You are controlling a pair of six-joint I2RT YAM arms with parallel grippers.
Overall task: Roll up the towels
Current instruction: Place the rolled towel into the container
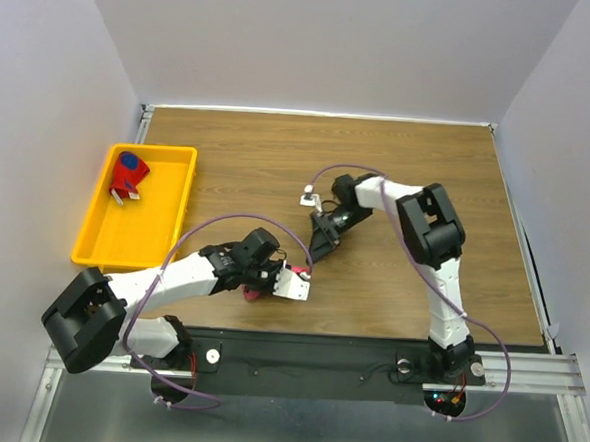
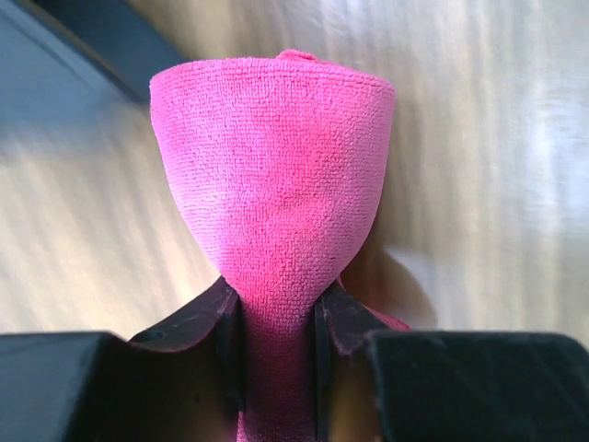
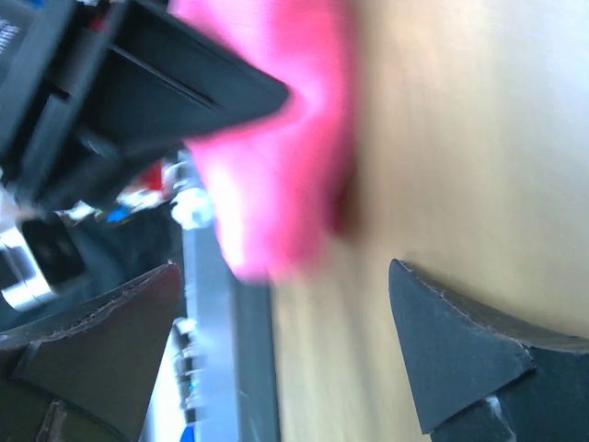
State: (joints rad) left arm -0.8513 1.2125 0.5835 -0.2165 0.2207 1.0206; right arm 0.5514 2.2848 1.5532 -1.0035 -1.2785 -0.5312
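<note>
Pink towel (image 2: 276, 184): sits near the table's (image 1: 427, 189) six o'clock edge, pinched in the part-closed left gripper (image 2: 276, 308), beside the empty, wide-open right gripper (image 3: 285, 308) at two o'clock; risks unrolling or slipping from so narrow a bite.

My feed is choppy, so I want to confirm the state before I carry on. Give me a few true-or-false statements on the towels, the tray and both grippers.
1. The left gripper pinches the pink towel. True.
2. The right gripper is clamped on the pink towel. False: its jaws stand wide open with nothing between them.
3. The patterned towel lies in the yellow tray. True.
4. The pink towel lies in the yellow tray too. False: it is over the table, near its front edge, in the left gripper.
</note>
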